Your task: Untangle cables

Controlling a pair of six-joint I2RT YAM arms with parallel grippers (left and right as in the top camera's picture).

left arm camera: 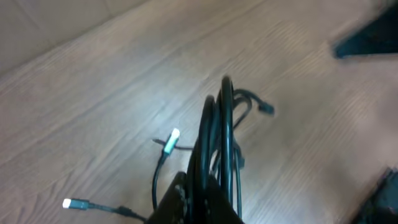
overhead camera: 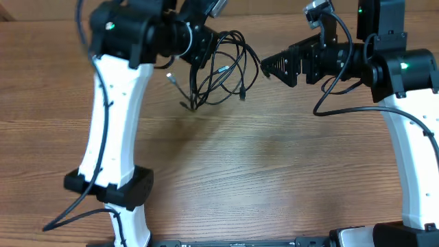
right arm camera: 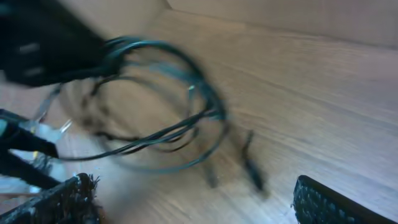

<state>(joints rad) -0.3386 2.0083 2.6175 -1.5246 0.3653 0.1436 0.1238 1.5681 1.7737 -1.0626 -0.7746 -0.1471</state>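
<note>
A tangle of thin black cables (overhead camera: 223,68) hangs in loops at the back middle of the wooden table, with metal-tipped plugs dangling. My left gripper (overhead camera: 202,46) is shut on the top of the bundle and holds it up. In the left wrist view the cables (left arm camera: 217,143) run up between my fingers (left arm camera: 208,199), and two silver plugs (left arm camera: 171,139) hang to the left. My right gripper (overhead camera: 269,66) is open and empty, just right of the loops. In the blurred right wrist view the loops (right arm camera: 161,106) hang ahead of my spread fingers (right arm camera: 196,202).
The wooden table (overhead camera: 274,171) spreads out in front of both arms. A thick black arm cable (overhead camera: 336,96) loops beside the right arm. The left arm's white link (overhead camera: 113,116) crosses the left side.
</note>
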